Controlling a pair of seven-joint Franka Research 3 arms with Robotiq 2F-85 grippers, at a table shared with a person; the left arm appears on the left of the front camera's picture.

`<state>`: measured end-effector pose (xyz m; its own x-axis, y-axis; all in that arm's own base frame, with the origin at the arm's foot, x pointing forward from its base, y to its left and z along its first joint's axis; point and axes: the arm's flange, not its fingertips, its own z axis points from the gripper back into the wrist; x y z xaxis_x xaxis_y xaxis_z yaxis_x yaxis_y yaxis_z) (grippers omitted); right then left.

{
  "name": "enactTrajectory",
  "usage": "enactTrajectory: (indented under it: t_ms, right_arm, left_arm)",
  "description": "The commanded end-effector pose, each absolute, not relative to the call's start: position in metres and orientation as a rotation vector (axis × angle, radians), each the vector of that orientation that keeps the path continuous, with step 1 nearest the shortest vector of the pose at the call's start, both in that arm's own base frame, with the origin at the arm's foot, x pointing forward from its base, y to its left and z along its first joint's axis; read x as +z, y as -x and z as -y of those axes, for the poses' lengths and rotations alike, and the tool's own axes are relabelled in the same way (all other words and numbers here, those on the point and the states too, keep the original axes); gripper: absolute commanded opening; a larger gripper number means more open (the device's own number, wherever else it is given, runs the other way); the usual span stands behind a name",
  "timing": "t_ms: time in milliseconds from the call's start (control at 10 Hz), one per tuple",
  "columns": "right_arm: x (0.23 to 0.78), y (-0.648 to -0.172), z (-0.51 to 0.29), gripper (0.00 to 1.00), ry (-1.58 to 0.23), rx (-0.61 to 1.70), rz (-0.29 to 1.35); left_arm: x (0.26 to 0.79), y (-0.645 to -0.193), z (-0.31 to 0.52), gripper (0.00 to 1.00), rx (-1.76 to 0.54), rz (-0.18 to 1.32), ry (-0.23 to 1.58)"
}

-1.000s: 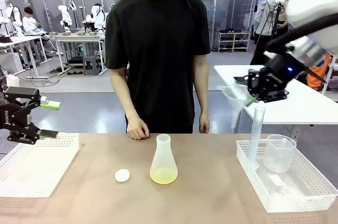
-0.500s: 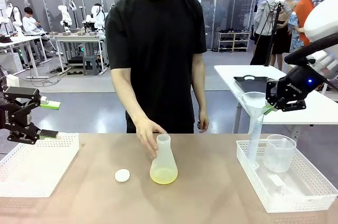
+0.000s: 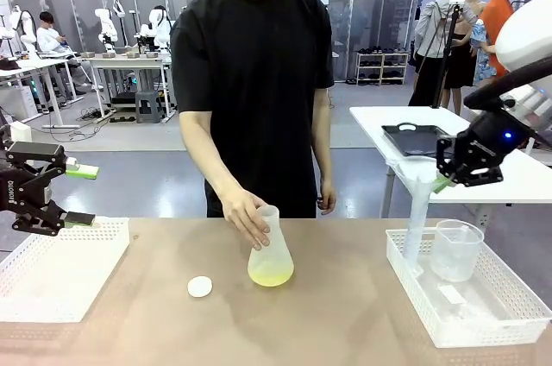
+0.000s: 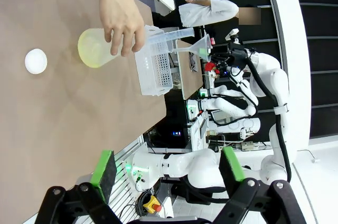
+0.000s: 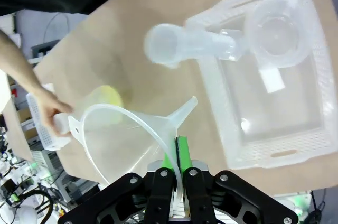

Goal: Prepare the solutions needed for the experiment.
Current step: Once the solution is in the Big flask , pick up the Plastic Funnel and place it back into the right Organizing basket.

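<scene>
My right gripper [image 5: 174, 152] pinches the funnel [image 5: 127, 134] rim above the bench [image 3: 345, 314] right edge, on its way into the right tray, I judge | left gripper [image 3: 80, 195] wide, empty, at left edge | person's hand [image 3: 246, 215] tilts flask [image 3: 270, 249], probably to swirl the solution [image 3: 270, 276]

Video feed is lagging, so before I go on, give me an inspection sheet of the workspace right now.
Surface: brown table, no spills seen.
Job's things: flask tilted in the person's hand, shallow yellow liquid inside.
Clutter: white cap; left tray; right tray holding cylinder and beaker.
Grippers: left gripper open; right gripper shut on funnel.
Cables: some on the floor behind.
Surroundings: other tables and people farther off.
</scene>
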<state>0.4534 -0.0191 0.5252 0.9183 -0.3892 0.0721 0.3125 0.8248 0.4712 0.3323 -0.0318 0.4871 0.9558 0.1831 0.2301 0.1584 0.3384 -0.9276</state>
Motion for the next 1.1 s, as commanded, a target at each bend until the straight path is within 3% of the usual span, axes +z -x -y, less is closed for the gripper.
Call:
enactTrajectory:
  t_ms: [0, 400, 1000]
  right_arm:
    - [0.516, -0.439, 0.061, 0.03, -0.324, -0.423, 0.089]
    - [0.495, -0.415, 0.095, 0.03, -0.138, -0.492, -0.073]
    - [0.445, -0.439, 0.037, 0.03, 0.061, -0.618, -0.142]
  left_arm:
    - [0.488, -0.334, 0.034, 1.0, 0.014, 0.323, 1.254]
    - [0.488, -0.334, 0.034, 1.0, 0.014, 0.323, 1.254]
    - [0.488, -0.334, 0.034, 1.0, 0.014, 0.323, 1.254]
